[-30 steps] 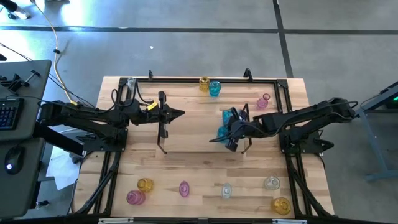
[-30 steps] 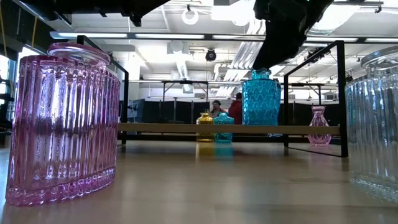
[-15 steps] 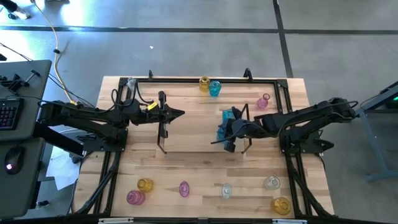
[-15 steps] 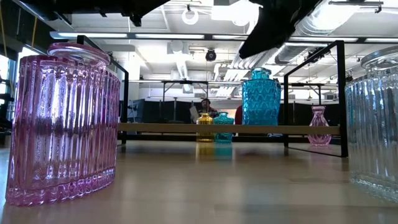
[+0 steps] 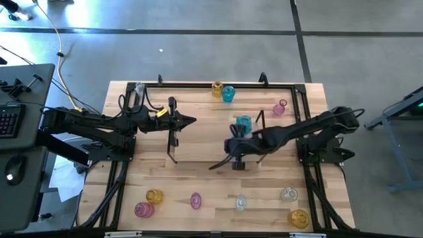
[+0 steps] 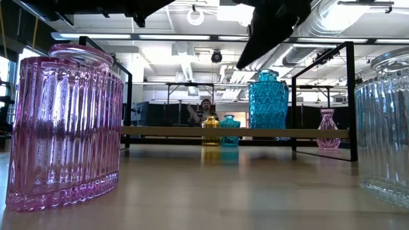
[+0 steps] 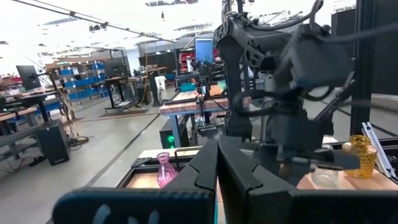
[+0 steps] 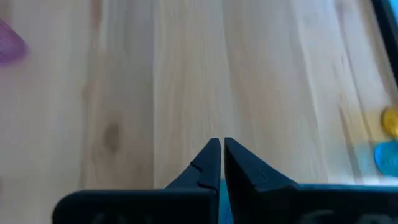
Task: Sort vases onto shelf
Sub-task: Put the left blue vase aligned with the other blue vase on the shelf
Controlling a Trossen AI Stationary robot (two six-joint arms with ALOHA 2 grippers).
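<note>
The shelf (image 5: 211,129) is lying across the middle of the table (image 5: 119,185), its wire frames (image 5: 172,130) standing at its two short ends. Two vases are standing on the shelf near its right end. Two vases (image 5: 223,90) are sitting side by side at the table's far edge, and another vase (image 5: 280,108) is standing off the shelf's right end. Six more vases (image 5: 195,200) are strung along the near edge, from the left corner to the right corner. The left gripper (image 5: 192,120) is hanging over the shelf's left end; the right gripper (image 5: 215,165) is hanging over the shelf's right part.
</note>
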